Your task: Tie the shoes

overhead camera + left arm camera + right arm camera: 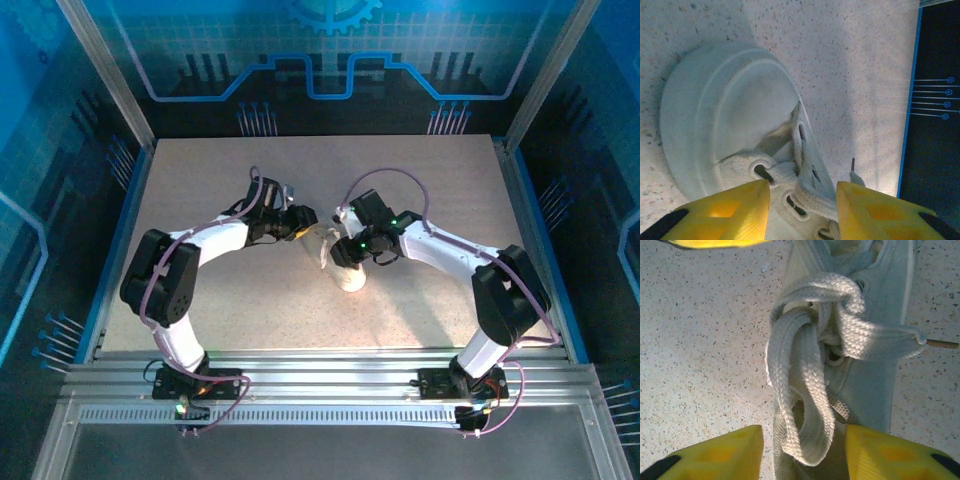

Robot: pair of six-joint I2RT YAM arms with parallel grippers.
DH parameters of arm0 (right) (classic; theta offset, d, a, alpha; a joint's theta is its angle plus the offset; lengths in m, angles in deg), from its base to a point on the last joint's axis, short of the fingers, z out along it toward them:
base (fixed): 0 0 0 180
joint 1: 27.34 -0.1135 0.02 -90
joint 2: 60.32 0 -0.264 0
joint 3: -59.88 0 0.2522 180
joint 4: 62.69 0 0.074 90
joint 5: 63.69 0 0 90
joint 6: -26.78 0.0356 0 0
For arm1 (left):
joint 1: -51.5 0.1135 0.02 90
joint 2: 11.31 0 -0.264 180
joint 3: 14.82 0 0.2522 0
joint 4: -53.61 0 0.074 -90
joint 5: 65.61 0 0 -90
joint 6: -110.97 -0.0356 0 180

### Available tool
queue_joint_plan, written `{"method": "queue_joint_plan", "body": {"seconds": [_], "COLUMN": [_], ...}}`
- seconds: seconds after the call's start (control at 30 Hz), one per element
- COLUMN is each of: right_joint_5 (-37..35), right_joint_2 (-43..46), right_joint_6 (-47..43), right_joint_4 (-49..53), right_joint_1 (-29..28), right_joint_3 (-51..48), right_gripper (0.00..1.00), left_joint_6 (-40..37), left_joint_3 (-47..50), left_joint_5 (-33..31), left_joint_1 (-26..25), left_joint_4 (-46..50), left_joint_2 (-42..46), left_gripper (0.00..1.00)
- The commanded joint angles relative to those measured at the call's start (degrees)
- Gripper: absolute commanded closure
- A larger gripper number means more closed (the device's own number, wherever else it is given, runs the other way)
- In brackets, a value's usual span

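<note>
Hovering over sneaker [725,115], left claw [802,197] spread astride laces [807,175], right claw [804,440] spread likewise

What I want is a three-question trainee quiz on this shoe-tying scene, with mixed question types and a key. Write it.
1. True or false: the small white low-top sneaker sits on the speckled tabletop, between the two arms.
2. In the right wrist view, what lies between the yellow fingers of the right gripper?
A. a loop of flat white woven lace
B. a metal spoon
C. a red ball
3. Fill in: the jaws of the left gripper stand ____ over the sneaker's eyelets.

Key: 1 true; 2 A; 3 open.
</note>
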Motion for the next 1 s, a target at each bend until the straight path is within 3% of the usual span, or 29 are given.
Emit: {"method": "queue_joint_plan", "body": {"seconds": [0.0, 0.27, 0.33, 0.5, 0.57, 0.97], "right_joint_5": [-0.1, -0.6, -0.7, -1.1, -0.9, 1.5], "right_joint_2": [-0.6, 0.1, 0.3, 1.5, 1.8, -1.5], "right_joint_6": [-2.4, -4.0, -4.1, -4.2, -4.1, -6.7], "right_joint_4": [-0.3, -1.6, -1.9, -2.0, -1.3, 2.1], "right_joint_1": [0.7, 0.7, 0.7, 1.4, 2.4, 7.4], "right_joint_3": [1.0, -0.1, -0.2, 0.0, 0.4, 5.2], "right_gripper": [0.6, 0.79, 0.84, 1.0, 1.0, 1.0], "left_joint_6": [3.7, 5.7, 5.5, 4.6, 3.5, -3.2], "left_joint_3": [-0.9, -0.7, -0.8, -0.5, -0.5, 1.2], "left_joint_5": [-0.1, 0.1, 0.3, 0.2, -0.2, -3.5], "left_joint_1": [-1.3, -2.6, -2.6, -2.6, -2.6, -3.3], "left_joint_4": [-3.6, -6.4, -6.4, -6.3, -5.3, 2.0], "left_joint_2": [-1.8, -3.6, -3.5, -2.3, -1.4, 4.4], "left_gripper": [0.58, 0.55, 0.62, 0.91, 1.0, 1.0]}}
